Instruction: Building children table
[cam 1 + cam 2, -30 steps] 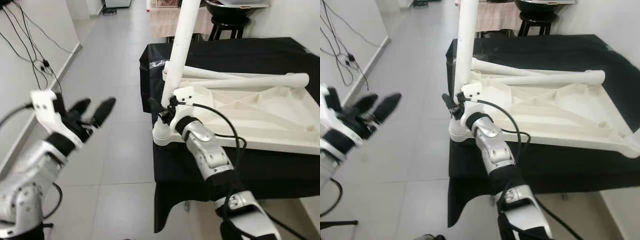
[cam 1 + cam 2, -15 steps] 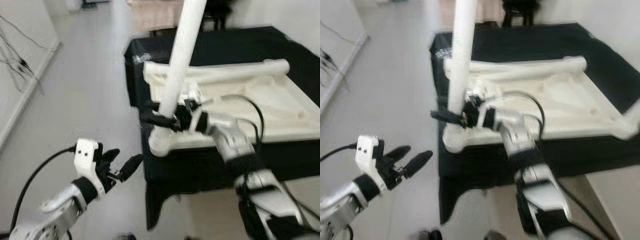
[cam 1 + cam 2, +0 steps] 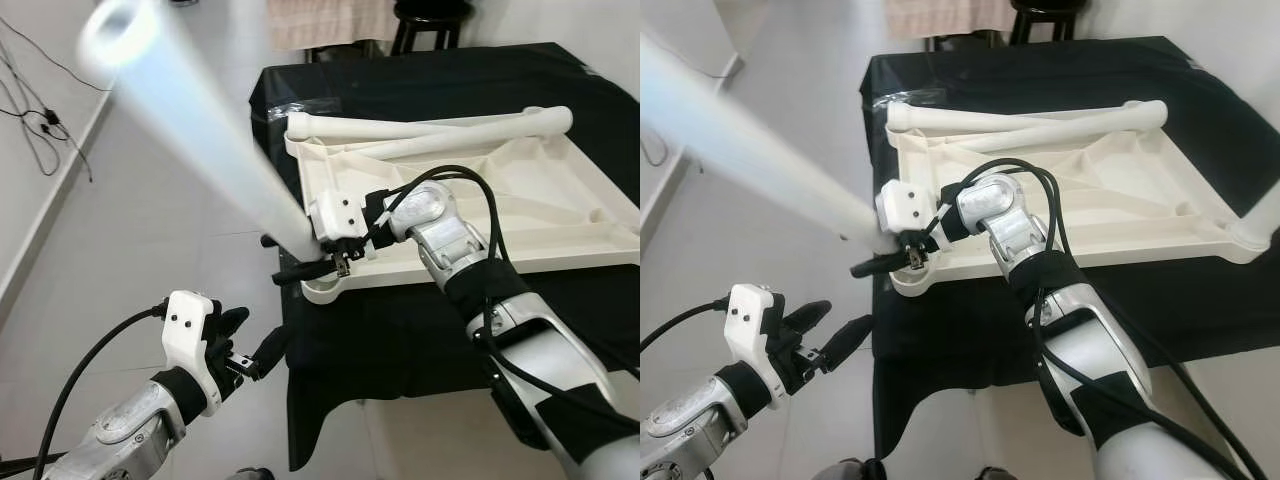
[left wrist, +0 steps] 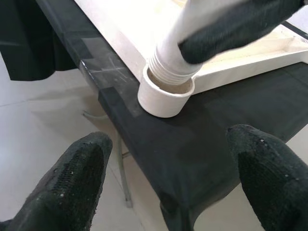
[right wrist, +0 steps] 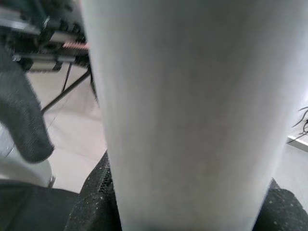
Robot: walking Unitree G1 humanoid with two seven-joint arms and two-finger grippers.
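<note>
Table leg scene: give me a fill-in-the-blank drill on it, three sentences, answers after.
1. The right gripper is shut on the white ____.
2. The tabletop lies upside down on a ____ cloth.
3. The left gripper is held to the near left of the corner socket with its fingers ____.

Answers: table leg; black; open

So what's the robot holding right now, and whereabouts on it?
The right gripper clamps the white table leg near its threaded lower end, just above the corner socket. The left gripper holds nothing.
</note>
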